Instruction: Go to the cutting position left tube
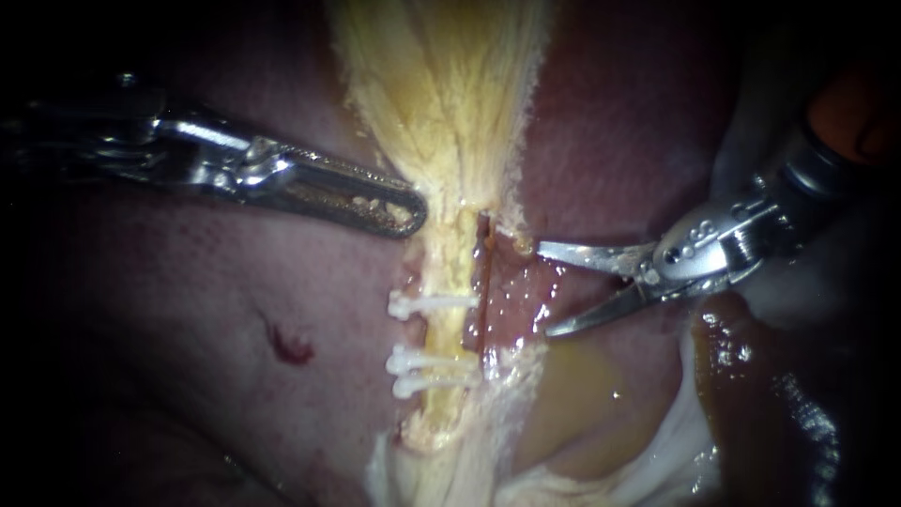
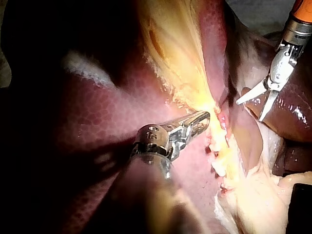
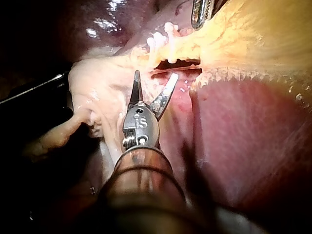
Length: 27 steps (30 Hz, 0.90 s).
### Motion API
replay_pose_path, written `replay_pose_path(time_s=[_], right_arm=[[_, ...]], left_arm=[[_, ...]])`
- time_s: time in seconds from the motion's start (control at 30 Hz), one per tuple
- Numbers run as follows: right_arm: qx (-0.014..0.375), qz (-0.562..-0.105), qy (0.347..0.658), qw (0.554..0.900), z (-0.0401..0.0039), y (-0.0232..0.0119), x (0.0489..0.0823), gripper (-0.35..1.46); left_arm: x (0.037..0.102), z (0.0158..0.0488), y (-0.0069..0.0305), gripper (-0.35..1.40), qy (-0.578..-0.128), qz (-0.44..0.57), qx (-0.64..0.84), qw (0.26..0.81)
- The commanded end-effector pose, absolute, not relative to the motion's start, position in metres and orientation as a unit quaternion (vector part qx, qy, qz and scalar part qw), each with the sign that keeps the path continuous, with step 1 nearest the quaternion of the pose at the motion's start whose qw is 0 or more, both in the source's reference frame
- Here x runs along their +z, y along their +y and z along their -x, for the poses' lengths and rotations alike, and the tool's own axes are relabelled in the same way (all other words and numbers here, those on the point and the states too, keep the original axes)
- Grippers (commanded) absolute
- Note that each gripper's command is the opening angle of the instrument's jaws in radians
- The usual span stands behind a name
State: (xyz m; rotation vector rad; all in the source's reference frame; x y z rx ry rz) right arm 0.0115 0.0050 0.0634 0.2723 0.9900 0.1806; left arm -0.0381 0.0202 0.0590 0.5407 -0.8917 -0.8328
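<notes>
At mid-scene, the left tube (image 1: 449, 329): pale yellow, running from far to near, crossed by three white clips (image 1: 427, 303), one farther and two close together nearer, with a bare stretch between them. Close alongside on its right, a thin dark red strand (image 1: 482, 282). Beyond the tube, a fan of yellow tissue (image 1: 441, 84) spreading away over the liver (image 1: 188, 310). From the left, the left instrument (image 1: 413, 214), its long slotted jaws lying together, tip at the left edge of the yellow tissue and a little farther than the far clip. Touching that edge, it seems, but whether any of the tissue is held is hard to judge. From the right, the right instrument (image 1: 544, 289), its two pointed blades spread wide and gripping nothing. Tips aimed left toward the tube, stopping just right of the red strand, apart from the tube itself. Far blade a little farther than the far clip, near blade level with the bare stretch between the clips. Between the blades, only wet red tissue lying beneath. Nearer and to the right, a pool of yellowish fluid (image 1: 572, 385). On the liver, left of the clips, a small red spot (image 1: 291, 347).
</notes>
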Motion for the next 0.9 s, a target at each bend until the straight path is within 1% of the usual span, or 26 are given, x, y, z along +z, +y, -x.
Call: replay_pose_path(time_s=[0.03,0.23,0.4,0.57,0.67,0.9], right_arm=[[0.086,-0.131,0.473,0.867,-0.0115,0.0050,0.0634,1.44],[0.084,-0.133,0.474,0.866,-0.0115,0.0050,0.0634,1.44],[0.084,-0.134,0.476,0.865,-0.0115,0.0050,0.0633,1.44],[0.083,-0.137,0.477,0.864,-0.0116,0.0049,0.0632,1.44],[0.082,-0.138,0.478,0.864,-0.0116,0.0049,0.0632,1.44],[0.080,-0.142,0.480,0.862,-0.0119,0.0048,0.0632,1.44]], left_arm=[[0.0590,0.0380,0.0202,-0.35,-0.414,-0.251,-0.386,0.785],[0.0580,0.0368,0.0204,-0.35,-0.414,-0.255,-0.384,0.785],[0.0560,0.0342,0.0213,-0.35,-0.412,-0.251,-0.388,0.785],[0.0537,0.0320,0.0223,-0.35,-0.420,-0.245,-0.397,0.779],[0.0527,0.0317,0.0224,-0.35,-0.423,-0.244,-0.399,0.776],[0.0522,0.0322,0.0220,-0.35,-0.422,-0.242,-0.401,0.776]])
